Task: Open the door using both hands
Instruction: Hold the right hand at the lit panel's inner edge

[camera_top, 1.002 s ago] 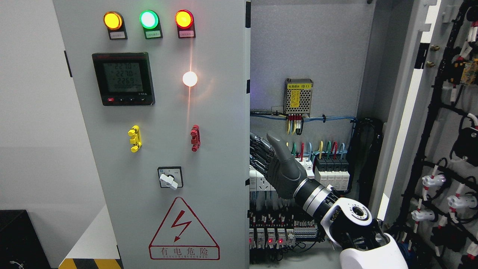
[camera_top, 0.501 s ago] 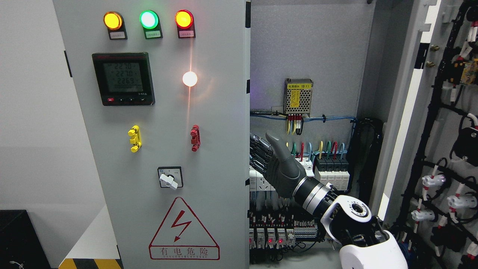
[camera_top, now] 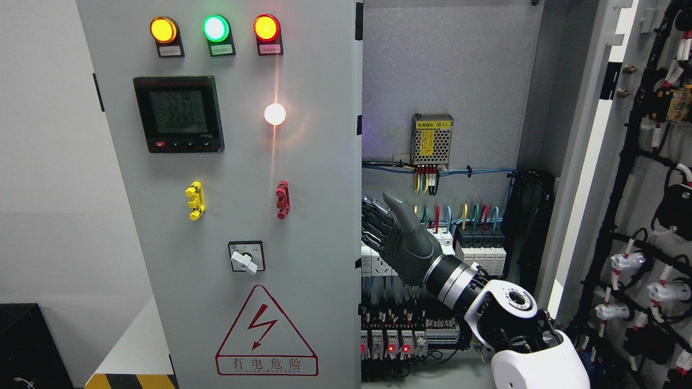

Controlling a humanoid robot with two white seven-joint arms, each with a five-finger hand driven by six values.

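The grey left cabinet door (camera_top: 319,178) stands shut, carrying three lit lamps, a meter (camera_top: 178,113) and a rotary switch (camera_top: 246,257). The right door (camera_top: 589,162) is swung wide open at the picture's right. My right hand (camera_top: 376,232) reaches from the lower right into the cabinet, at the left door's free edge (camera_top: 358,216). Its thumb points up and its fingers (camera_top: 378,221) stretch straight toward that edge, with the tips hidden behind it. No left arm shows.
Inside the cabinet are a power supply (camera_top: 431,139), coloured wires and rows of breakers (camera_top: 478,246) just behind my hand. Black cable bundles and white connectors (camera_top: 627,262) cover the open door's inner face. A hazard-striped base (camera_top: 132,381) lies at the lower left.
My right arm has crept slightly left, bringing the hand a little closer to the left door's edge. Both doors stand as before.
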